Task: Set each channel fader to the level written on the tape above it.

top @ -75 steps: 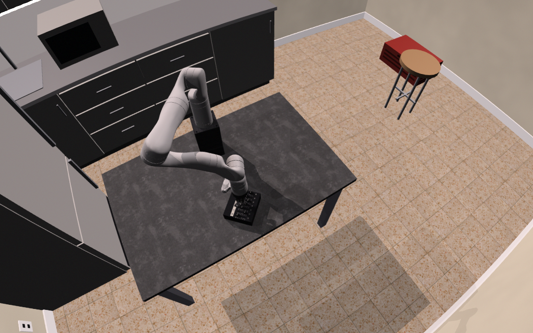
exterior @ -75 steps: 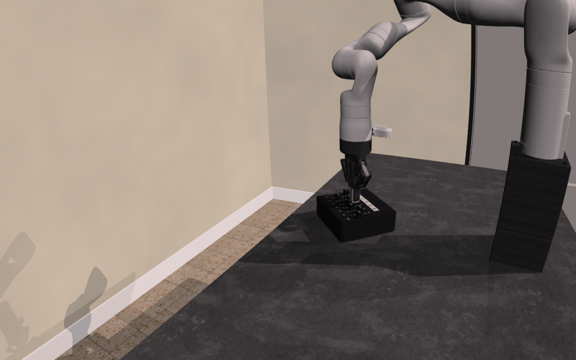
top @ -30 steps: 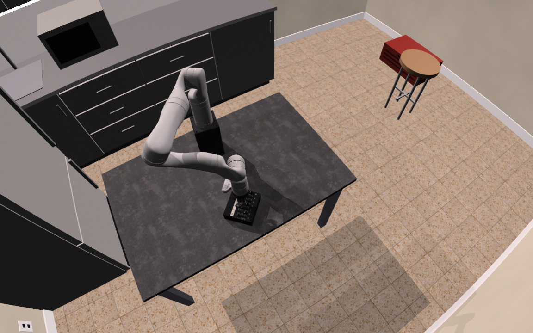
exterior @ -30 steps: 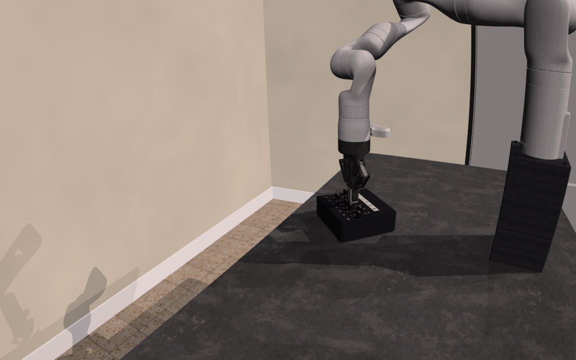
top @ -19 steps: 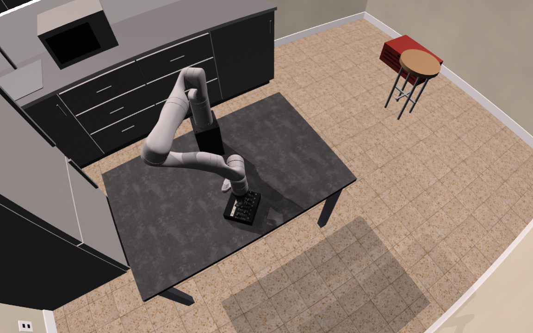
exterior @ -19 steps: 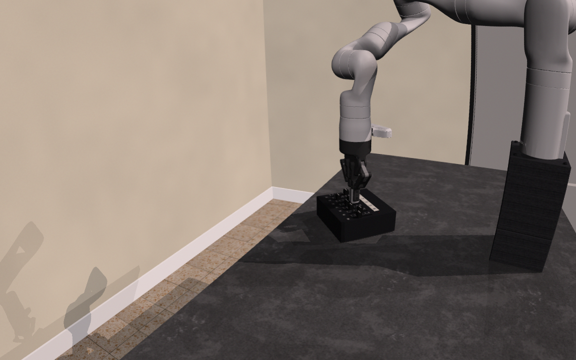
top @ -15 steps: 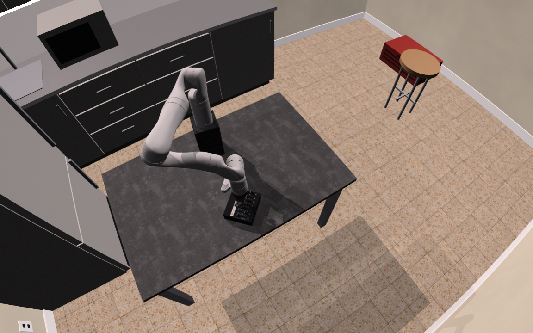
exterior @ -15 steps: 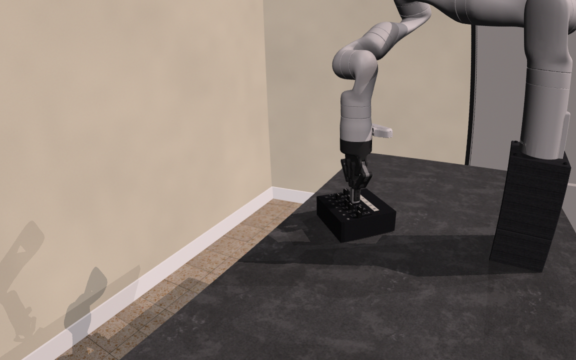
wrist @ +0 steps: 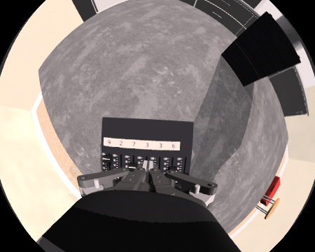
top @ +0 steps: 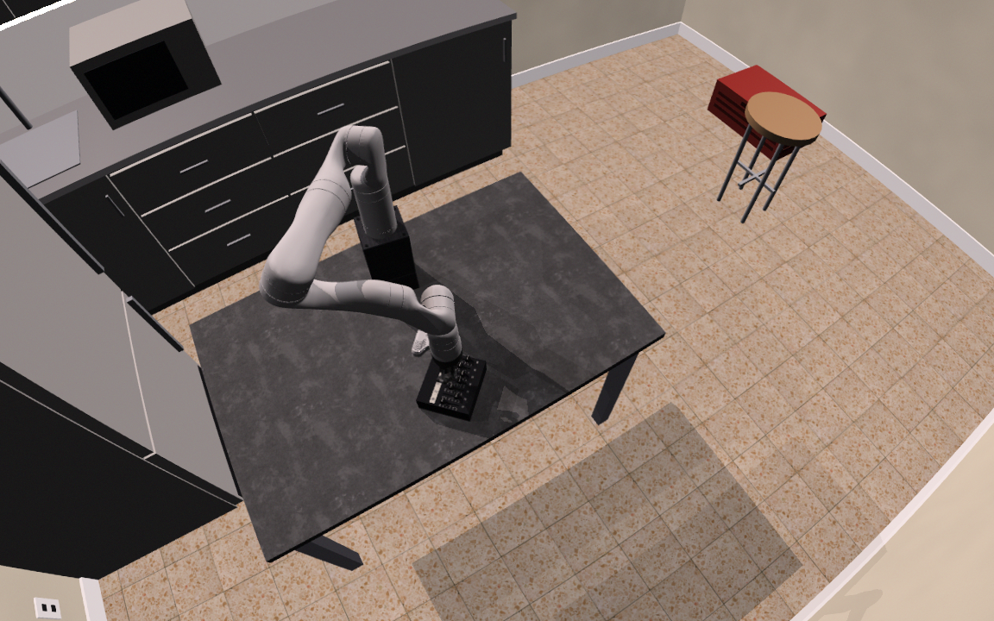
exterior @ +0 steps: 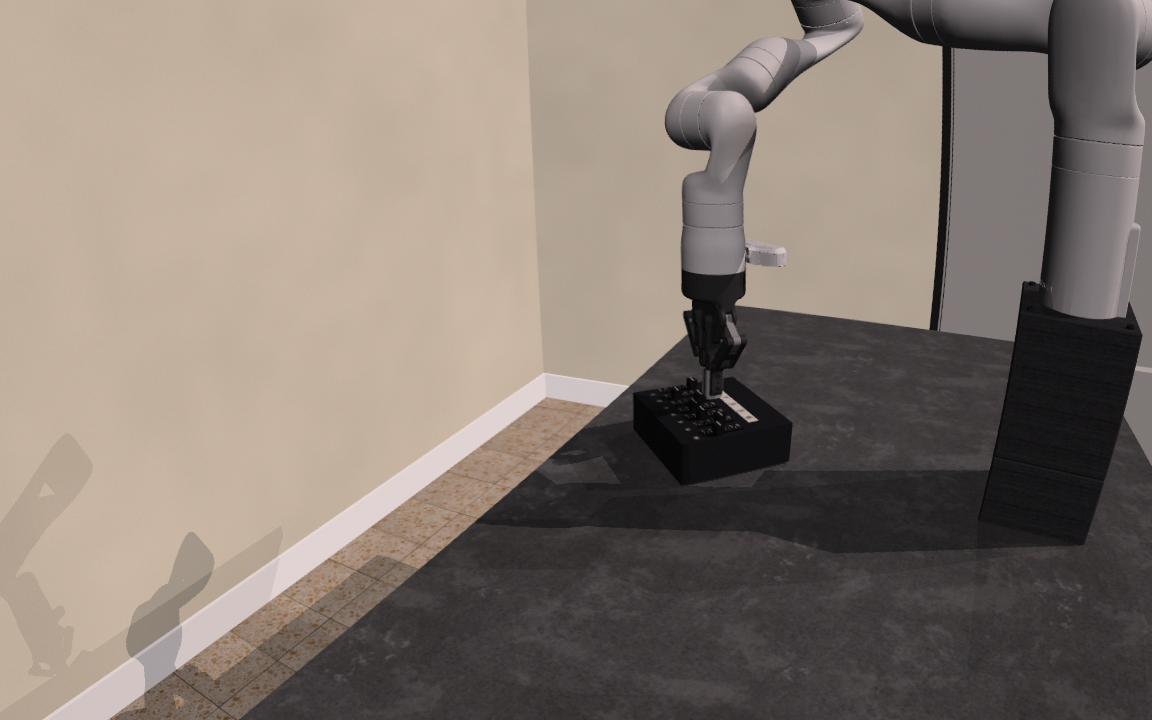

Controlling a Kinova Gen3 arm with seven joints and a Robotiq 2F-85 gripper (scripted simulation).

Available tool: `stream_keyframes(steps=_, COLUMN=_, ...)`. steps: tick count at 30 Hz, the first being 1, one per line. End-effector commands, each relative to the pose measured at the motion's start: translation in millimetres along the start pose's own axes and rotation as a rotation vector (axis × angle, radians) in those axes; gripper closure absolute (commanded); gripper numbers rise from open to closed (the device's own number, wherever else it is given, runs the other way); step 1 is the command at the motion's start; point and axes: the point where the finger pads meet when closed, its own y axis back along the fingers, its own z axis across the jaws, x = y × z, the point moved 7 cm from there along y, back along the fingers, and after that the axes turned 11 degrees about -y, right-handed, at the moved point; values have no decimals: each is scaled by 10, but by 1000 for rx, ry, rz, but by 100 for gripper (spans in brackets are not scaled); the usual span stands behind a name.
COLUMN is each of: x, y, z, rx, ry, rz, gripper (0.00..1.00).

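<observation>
The black lighting desk stands on its feet near the table's edge; it also shows in the exterior view and the wrist view. A white tape strip with written digits runs above the row of faders. My gripper is shut, fingers together, pointing straight down with its tips among the fader caps in the middle of the desk. In the wrist view the gripper covers the lower ends of the middle faders. The cap positions are too small to read.
The arm's black pedestal stands on the table behind the desk. The table edge drops off close beside the desk. A stool and red box stand far off on the floor.
</observation>
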Motion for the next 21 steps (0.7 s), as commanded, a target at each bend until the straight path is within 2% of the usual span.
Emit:
stream_keyframes(steps=1, x=-10, y=109, z=-31, rx=8, ry=0, rz=-5, gripper=100)
stream_keyframes(steps=11, x=-9, y=291, z=-30, rx=8, ry=0, rz=-5, gripper=100)
stream_keyframes(steps=21, x=-9, y=305, z=-30, rx=8, ry=0, rz=-5, gripper=100)
